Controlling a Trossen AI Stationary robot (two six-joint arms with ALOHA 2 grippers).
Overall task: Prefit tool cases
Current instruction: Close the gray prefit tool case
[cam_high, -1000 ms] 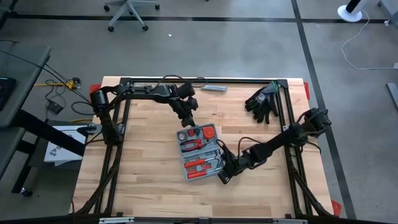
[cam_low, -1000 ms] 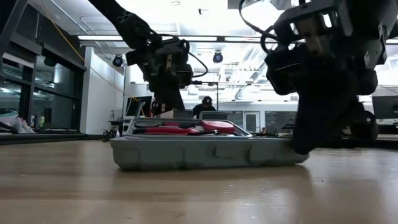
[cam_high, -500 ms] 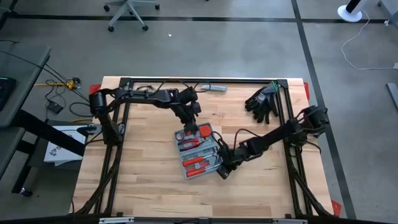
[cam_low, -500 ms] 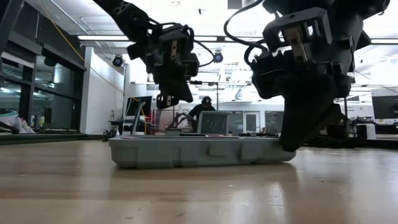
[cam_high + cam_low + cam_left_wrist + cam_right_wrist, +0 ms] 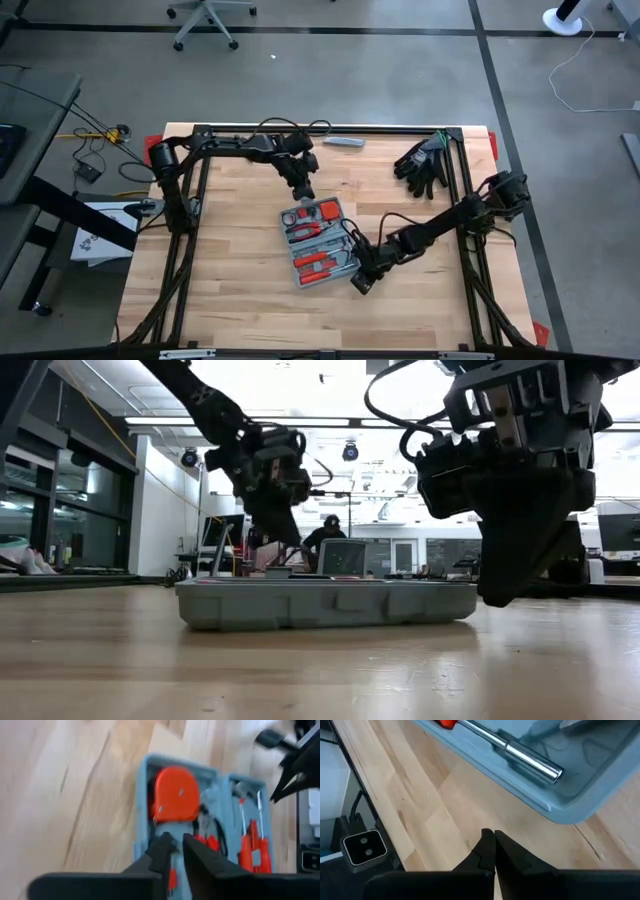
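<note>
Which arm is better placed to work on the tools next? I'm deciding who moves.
Left, likely: the left gripper hovers above the tool case near the orange tape measure; the right gripper sits shut beside the case's corner.

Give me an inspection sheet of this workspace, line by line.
Surface: wooden table, black frame around it.
Job's things: tool case lying open mid-table, red tools inside.
Clutter: black gloves, small grey bar at the far edge.
Grippers: left gripper above the case's far end, slightly parted; right gripper shut, at the case's near corner.
Cables: along both arms; more on the floor.
Surroundings: office chair, grey floor.
</note>
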